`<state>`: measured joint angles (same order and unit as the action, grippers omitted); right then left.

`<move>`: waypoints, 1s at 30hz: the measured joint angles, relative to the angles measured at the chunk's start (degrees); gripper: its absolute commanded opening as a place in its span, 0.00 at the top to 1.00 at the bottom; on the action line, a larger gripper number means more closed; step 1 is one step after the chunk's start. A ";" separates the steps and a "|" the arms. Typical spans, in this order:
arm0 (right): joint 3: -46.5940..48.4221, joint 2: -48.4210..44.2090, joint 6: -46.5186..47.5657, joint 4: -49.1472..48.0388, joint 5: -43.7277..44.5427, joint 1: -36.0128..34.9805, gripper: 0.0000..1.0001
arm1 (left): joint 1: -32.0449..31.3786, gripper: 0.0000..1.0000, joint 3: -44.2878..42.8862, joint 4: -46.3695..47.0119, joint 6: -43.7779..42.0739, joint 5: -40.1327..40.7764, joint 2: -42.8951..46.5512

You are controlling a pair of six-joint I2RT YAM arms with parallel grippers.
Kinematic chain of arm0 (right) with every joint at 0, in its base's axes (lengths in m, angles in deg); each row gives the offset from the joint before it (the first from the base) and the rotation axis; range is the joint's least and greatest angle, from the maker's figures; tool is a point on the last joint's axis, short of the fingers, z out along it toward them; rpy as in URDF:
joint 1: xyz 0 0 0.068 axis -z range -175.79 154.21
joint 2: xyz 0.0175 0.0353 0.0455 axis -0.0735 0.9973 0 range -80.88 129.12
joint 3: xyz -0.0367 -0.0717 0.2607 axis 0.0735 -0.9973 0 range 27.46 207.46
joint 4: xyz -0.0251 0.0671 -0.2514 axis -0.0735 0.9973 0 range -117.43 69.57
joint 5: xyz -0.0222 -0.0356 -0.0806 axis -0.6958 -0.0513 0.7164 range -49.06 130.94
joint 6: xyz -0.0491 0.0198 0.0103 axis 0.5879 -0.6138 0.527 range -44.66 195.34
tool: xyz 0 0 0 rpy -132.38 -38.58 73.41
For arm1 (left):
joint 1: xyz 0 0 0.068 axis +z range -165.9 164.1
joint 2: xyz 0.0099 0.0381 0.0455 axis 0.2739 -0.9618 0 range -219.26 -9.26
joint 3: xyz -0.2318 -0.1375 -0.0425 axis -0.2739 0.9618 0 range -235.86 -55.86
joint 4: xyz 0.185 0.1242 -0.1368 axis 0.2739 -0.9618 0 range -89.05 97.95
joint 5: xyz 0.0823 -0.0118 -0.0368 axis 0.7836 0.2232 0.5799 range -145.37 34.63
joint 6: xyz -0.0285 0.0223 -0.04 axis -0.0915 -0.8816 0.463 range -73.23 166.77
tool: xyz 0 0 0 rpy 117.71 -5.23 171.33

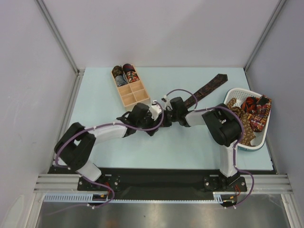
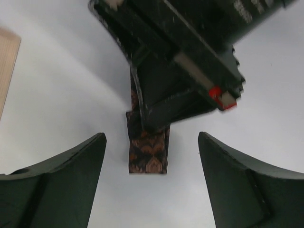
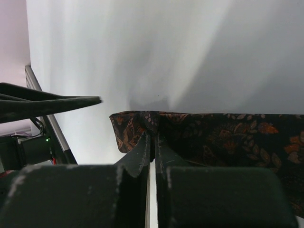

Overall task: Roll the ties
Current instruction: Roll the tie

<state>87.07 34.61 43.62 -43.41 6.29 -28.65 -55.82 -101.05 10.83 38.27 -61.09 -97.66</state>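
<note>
On the table (image 1: 104, 142) we see the dark tie (image 1: 209, 88) stretching away beyond our right gripper (image 3: 153, 137), whose fingers pinch its folded end. That end sits between the widely spread fingers of our left gripper (image 2: 152, 138), touching neither.

A wooden compartment box (image 1: 130, 86) stands beyond the left tool (image 2: 151, 137). A white plastic basket (image 1: 257, 144) sits well right of the right tool (image 3: 153, 142).
</note>
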 measured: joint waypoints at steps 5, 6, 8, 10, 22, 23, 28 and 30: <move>-0.68 0.11 -0.92 -1.36 -0.72 0.37 1.00 | 0.02 0.24 -7.52 -4.90 -1.18 -1.57 -7.41; -0.70 0.17 -1.14 -1.53 -0.81 0.39 1.00 | 0.00 0.24 -7.82 -5.64 -1.18 -1.66 -7.91; -0.72 0.37 -1.40 -1.90 -1.20 0.50 1.00 | 0.00 0.26 -7.85 -7.32 -1.25 -1.53 -8.00; -0.72 0.46 -1.75 -2.03 -1.33 0.55 1.00 | 0.00 0.31 -7.85 -8.17 -1.42 -0.81 -7.98; -0.79 0.59 -2.21 -2.38 -1.64 0.70 1.00 | -0.04 0.40 -9.66 -14.01 -5.84 2.54 -9.49; -0.79 0.59 -2.21 -2.38 -1.64 0.70 1.00 | -0.04 0.41 -10.08 -14.16 -6.21 2.54 -9.88; -0.83 0.59 -2.23 -2.38 -1.64 0.74 1.00 | -0.04 0.48 -12.11 -15.58 -8.11 1.18 -11.08; -0.96 0.59 -2.21 -2.49 -1.57 0.74 1.00 | -0.04 0.51 -13.90 -16.52 -8.55 0.28 -12.41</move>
<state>86.11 35.20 41.41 -45.91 4.71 -27.90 -55.86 -114.95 -5.70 29.73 -60.80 -110.07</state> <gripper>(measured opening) 0.031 0.511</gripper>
